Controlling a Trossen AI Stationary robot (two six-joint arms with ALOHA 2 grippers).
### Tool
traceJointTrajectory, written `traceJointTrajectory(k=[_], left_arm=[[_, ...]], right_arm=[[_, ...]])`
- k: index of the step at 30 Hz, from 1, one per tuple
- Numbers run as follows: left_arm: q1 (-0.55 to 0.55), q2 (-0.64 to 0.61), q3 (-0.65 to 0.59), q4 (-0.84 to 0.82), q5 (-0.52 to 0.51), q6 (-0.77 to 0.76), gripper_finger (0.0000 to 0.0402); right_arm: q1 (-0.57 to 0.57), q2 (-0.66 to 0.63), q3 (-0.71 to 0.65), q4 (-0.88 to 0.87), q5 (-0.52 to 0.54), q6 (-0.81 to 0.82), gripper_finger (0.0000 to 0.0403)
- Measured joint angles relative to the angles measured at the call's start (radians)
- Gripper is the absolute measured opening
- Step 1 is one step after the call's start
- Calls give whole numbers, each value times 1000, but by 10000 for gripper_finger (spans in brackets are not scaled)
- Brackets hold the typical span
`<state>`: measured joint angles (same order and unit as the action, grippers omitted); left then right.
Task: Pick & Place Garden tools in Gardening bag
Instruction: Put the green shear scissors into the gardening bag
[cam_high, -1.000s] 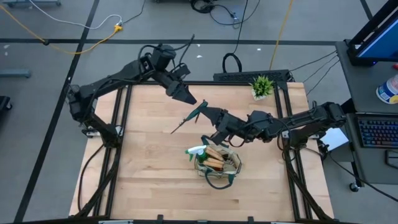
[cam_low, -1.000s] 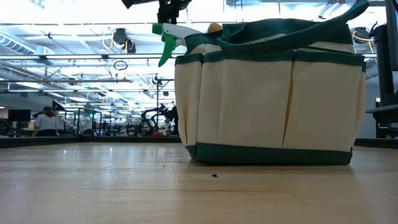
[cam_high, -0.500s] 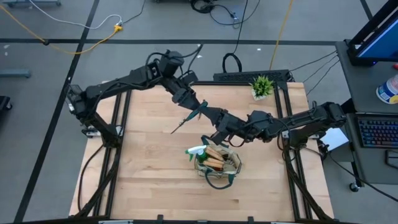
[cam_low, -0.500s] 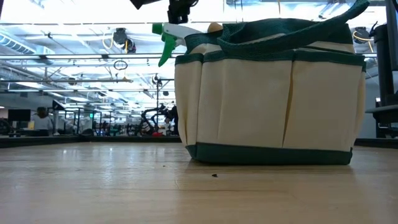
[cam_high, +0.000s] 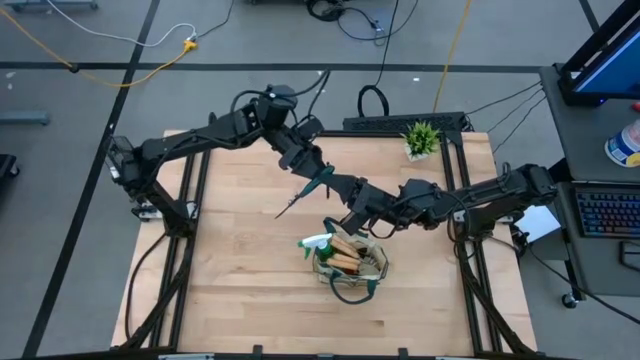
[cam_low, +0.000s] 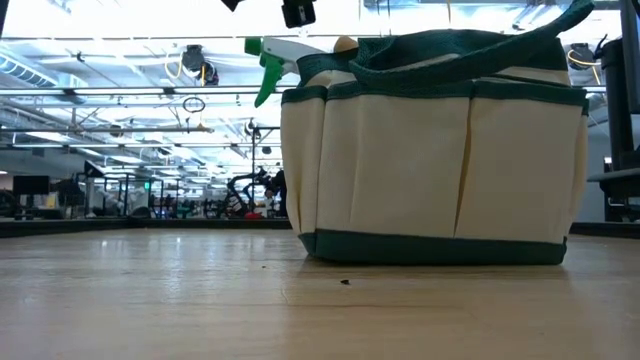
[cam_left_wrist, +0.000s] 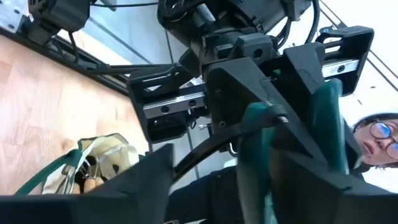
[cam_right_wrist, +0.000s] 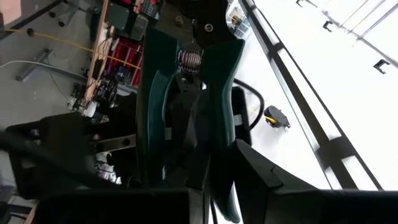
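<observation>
Nearest the low camera, the gardening bag (cam_low: 432, 150) stands upright on the wooden table (cam_high: 240, 270), right of the table's middle and toward its near edge. A green spray bottle (cam_low: 268, 62) with its white nozzle pokes out of the bag's left end, and wooden handles (cam_high: 345, 255) show inside the bag from above.

Just beyond the bag, over mid-table, the right gripper (cam_high: 335, 183) has its fingers closed on the green handles of the pruning shears (cam_high: 312, 185). The shears are clear of the table, their slim dark blades pointing toward the left edge. In the right wrist view the spring between the handles is visible.

The left gripper (cam_high: 314, 162) sits right at the shears' handle end. Its fingers are partly open.

A small potted plant (cam_high: 421, 139) stands at the far right corner.
</observation>
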<state>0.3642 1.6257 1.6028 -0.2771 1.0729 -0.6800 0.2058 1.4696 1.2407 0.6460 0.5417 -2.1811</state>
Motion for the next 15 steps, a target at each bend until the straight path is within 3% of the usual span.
traceJointTrajectory(k=[10, 15], left_arm=[[-1, 0, 0, 45, 23, -12, 59], [-3, 0, 1, 47, 24, 17, 54]], right_arm=[[-1, 2, 0, -15, 5, -10, 46], [-1, 3, -1, -9, 2, 3, 69]])
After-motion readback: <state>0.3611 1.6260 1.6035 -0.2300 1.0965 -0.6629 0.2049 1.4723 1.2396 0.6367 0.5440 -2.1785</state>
